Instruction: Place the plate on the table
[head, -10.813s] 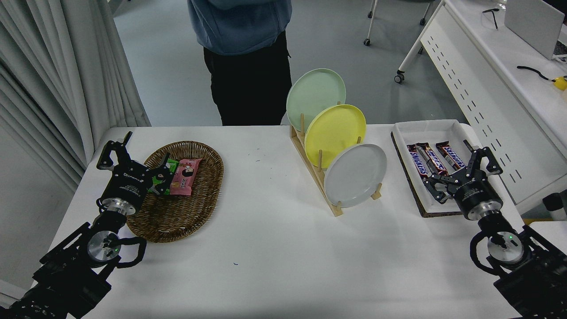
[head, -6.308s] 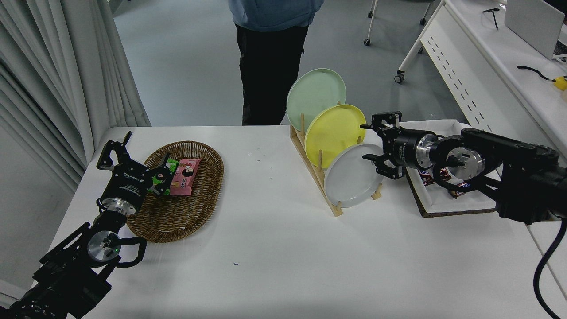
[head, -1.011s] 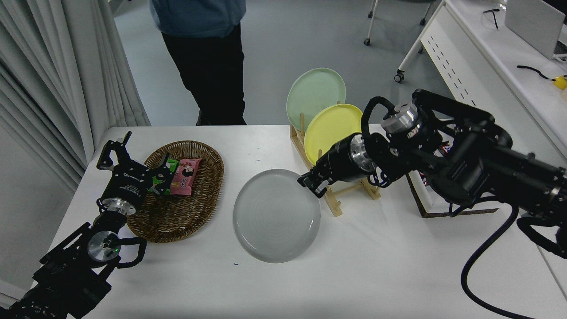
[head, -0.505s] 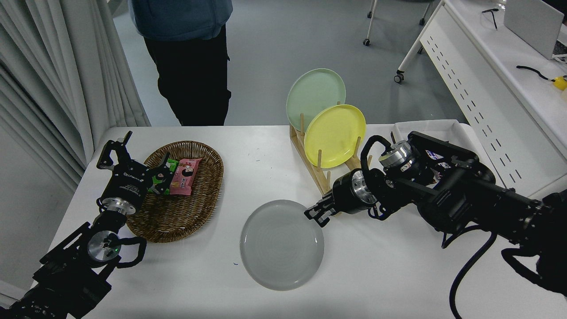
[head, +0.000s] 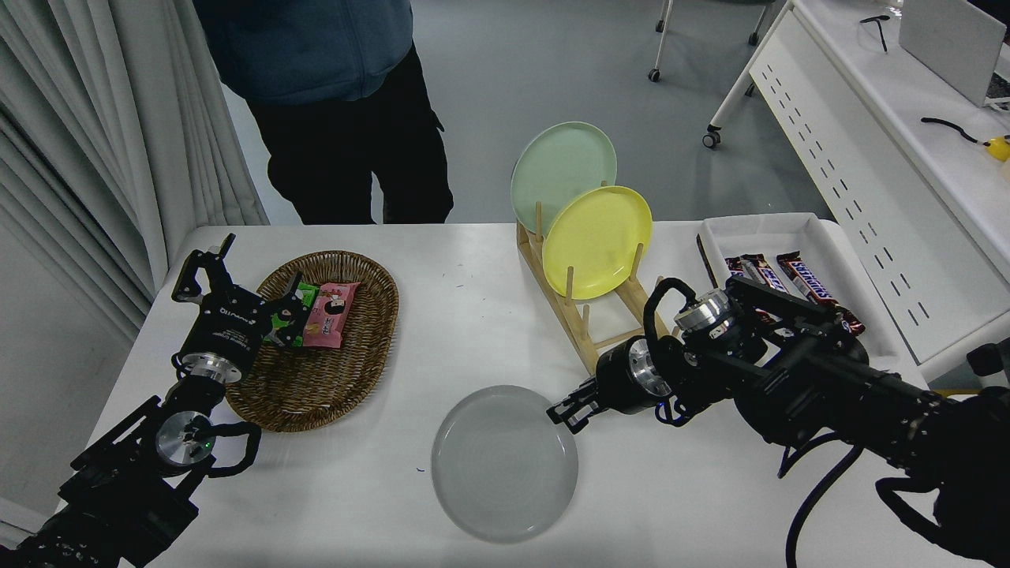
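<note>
Your right end effector [head: 570, 410] grips the plate [head: 505, 462] by its rim: stiff, light, slick, so lower it flat onto the tabletop [head: 710, 489].

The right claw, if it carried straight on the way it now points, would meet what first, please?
The right claw points left and slightly toward the camera, at the rim of the plate. It would probably meet that rim at once; height is hard to judge.
</note>
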Controlling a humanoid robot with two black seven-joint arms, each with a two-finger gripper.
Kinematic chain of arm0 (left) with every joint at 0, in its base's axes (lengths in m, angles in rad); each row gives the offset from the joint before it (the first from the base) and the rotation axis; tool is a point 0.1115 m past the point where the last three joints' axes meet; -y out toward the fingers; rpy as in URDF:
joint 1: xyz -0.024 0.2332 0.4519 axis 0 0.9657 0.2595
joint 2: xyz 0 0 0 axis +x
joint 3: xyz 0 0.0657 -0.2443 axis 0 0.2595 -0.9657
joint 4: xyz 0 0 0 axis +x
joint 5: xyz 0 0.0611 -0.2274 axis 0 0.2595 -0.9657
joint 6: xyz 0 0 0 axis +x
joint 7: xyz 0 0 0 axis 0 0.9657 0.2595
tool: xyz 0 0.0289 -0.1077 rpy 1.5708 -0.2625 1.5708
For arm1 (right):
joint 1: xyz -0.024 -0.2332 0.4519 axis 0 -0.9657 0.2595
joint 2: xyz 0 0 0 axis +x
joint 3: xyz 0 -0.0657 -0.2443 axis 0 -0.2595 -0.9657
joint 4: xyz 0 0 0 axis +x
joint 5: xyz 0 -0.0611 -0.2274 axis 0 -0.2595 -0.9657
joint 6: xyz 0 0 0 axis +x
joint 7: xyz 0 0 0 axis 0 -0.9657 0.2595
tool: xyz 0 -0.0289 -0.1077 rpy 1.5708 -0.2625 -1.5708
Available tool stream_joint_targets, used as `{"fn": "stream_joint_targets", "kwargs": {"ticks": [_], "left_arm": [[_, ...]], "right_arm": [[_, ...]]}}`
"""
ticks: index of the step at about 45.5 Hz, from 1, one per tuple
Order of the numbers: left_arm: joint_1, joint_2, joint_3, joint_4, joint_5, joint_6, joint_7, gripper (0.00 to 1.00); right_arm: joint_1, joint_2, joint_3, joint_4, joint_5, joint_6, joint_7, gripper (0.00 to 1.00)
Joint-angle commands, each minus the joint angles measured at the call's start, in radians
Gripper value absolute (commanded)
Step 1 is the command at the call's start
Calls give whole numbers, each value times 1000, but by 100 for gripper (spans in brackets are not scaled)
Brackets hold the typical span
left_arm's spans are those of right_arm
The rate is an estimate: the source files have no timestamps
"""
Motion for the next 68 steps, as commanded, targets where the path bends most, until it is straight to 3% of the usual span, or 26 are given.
{"fn": "stream_joint_targets", "kwargs": {"ticks": [1,68], "left_arm": [[0,0,0,1,0,0,0,100],[0,0,0,-1,0,0,0,100]], "right_arm": [[-15,15,10,-32,-2,0,-2,0],[-29,55,26,-92,-28,0,-2,0]]}}
